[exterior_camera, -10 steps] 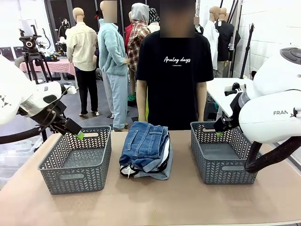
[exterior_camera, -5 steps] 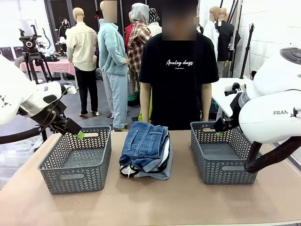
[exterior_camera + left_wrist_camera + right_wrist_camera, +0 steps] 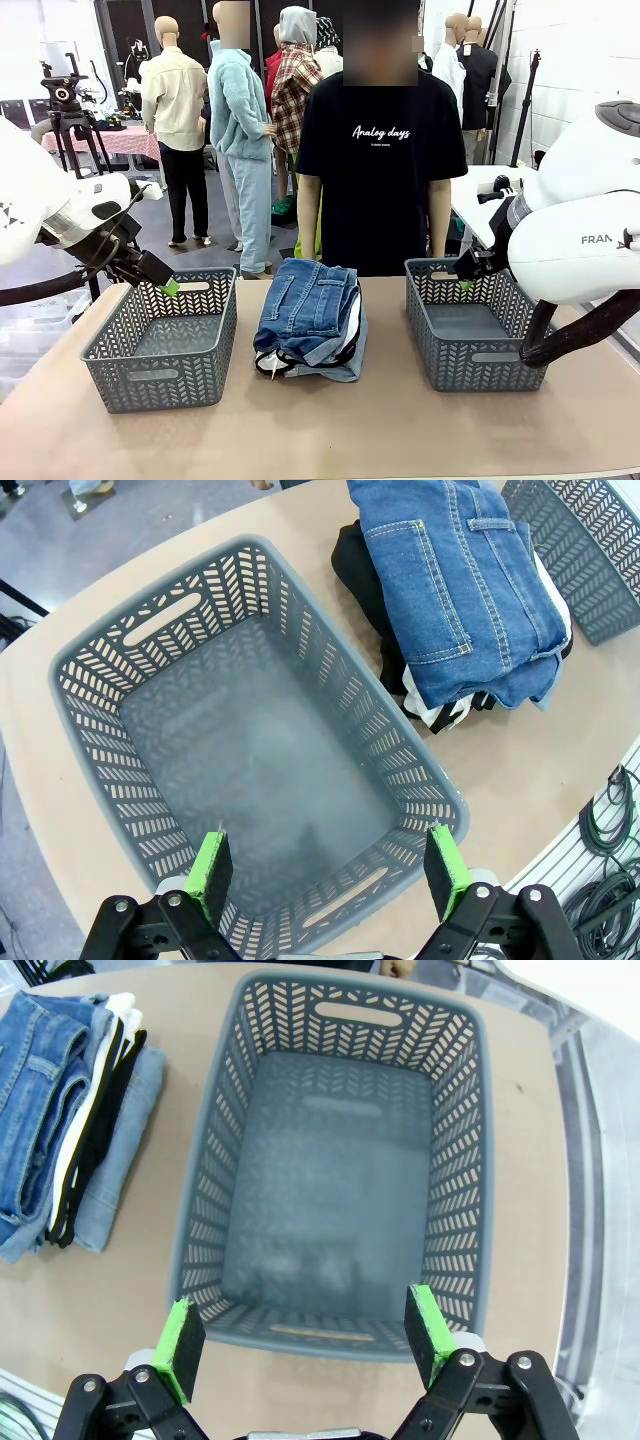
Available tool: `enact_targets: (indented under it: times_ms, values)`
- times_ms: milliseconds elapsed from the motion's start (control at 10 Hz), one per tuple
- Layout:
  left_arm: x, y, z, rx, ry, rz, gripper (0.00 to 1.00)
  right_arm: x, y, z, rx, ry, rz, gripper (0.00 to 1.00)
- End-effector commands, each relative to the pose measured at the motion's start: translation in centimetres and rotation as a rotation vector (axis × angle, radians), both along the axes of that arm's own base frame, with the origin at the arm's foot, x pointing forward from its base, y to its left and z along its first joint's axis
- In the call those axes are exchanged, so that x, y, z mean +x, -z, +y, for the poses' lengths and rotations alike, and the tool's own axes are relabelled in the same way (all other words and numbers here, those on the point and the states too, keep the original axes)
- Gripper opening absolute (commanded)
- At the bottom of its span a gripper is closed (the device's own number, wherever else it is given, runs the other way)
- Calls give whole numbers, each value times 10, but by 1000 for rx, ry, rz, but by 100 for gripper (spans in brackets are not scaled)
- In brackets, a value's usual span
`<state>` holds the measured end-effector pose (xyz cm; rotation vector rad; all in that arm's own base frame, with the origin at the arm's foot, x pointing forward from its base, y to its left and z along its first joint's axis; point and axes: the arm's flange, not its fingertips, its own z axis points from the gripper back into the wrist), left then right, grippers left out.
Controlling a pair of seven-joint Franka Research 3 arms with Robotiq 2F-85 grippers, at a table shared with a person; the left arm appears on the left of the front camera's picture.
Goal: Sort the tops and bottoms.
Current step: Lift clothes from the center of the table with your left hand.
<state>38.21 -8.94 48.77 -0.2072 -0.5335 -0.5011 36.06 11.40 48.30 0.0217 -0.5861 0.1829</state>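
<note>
Mid-bench, between the left basket [image 3: 110, 350] and the right basket [image 3: 432, 335], the tops and bottoms are being kept in one folded stack. Dark blue denim [image 3: 305, 295] is lying uppermost, the white top [image 3: 118, 1008] and black top [image 3: 355, 565] are being sandwiched under it, and pale denim [image 3: 130, 1130] is lying lowest, on the bench [image 3: 320, 430]. The left tool [image 3: 328, 862] is being held released, fingers wide apart, above the left basket's rim. The right tool [image 3: 300, 1335] is being held released the same way above the right basket's rim. A person [image 3: 375, 170] is standing at the far edge, behind the stack.
</note>
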Motion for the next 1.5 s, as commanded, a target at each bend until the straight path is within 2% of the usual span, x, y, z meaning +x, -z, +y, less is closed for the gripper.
enact_targets:
  times_ms: [0,400,500,800,900,1000,1100,1300,1400]
  values:
    - [0,0,3,-11,-3,2,100,-1,0,-1,-6,-1,4,100]
    - [0,0,0,0,0,0,100,-1,0,-1,-6,-1,4,100]
    - [4,-11,-17,-68,33,18,100,-1,0,-1,-6,-1,4,100]
    - [13,-40,-100,-108,187,-33,100,-1,0,-1,-6,-1,4,100]
    - [17,-37,-130,-105,217,-12,100,-1,0,-1,-6,-1,4,100]
    - [25,-21,-154,-93,213,69,100,-1,0,-1,-6,-1,4,100]
    - [33,-10,-171,-64,211,98,100,-1,0,-1,-6,-1,4,100]
    - [47,7,-196,-8,184,75,100,-1,0,-1,-6,-1,4,100]
    - [48,6,-185,19,165,67,100,-1,0,-1,-6,-1,4,100]
